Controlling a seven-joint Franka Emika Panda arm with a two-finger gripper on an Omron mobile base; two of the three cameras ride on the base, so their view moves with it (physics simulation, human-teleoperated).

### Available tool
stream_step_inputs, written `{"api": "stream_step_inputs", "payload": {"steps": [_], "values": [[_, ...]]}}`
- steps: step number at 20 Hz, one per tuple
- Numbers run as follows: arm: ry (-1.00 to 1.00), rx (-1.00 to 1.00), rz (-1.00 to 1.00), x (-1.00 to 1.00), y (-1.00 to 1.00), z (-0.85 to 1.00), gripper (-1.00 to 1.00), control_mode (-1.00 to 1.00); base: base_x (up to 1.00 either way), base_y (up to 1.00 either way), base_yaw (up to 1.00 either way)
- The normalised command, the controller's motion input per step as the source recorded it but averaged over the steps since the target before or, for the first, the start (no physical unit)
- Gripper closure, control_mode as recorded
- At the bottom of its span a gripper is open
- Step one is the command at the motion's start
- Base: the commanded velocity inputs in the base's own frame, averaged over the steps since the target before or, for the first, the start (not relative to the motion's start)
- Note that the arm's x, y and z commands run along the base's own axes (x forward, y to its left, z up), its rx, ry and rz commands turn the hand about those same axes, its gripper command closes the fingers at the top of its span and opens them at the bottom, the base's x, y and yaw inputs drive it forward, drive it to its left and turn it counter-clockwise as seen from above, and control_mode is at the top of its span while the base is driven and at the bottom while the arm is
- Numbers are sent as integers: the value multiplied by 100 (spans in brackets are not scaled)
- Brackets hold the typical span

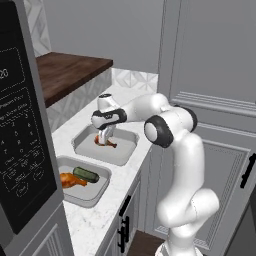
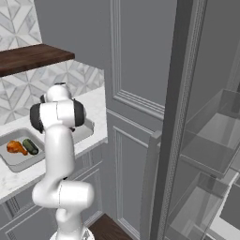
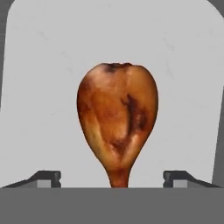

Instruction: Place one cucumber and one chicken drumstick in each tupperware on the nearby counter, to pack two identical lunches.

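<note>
Now the drumstick (image 3: 117, 122) lies in the far tupperware (image 1: 125, 152), gripper (image 1: 104, 139) fingers spread, released.
Next: fetch the near tub's cucumber.

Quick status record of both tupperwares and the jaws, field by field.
near tupperware: drumstick and cucumber inside, side by side
far tupperware: second drumstick lying on its floor; no cucumber seen
gripper: above the second drumstick, jaws open, apart from it
counter: both tupperwares sit on it
left to do: cucumber for far tupperware
</note>
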Motion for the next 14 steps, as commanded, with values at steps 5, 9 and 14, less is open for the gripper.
{"api": "stream_step_inputs", "payload": {"steps": [5, 9, 14], "values": [[-14, 0, -11, -71, -29, 59, -100, -100, 0, 0, 0], [-15, 0, -17, -94, -40, 36, -100, -100, 0, 0, 0], [-13, 0, -17, -88, -42, 37, -100, -100, 0, 0, 0]]}}
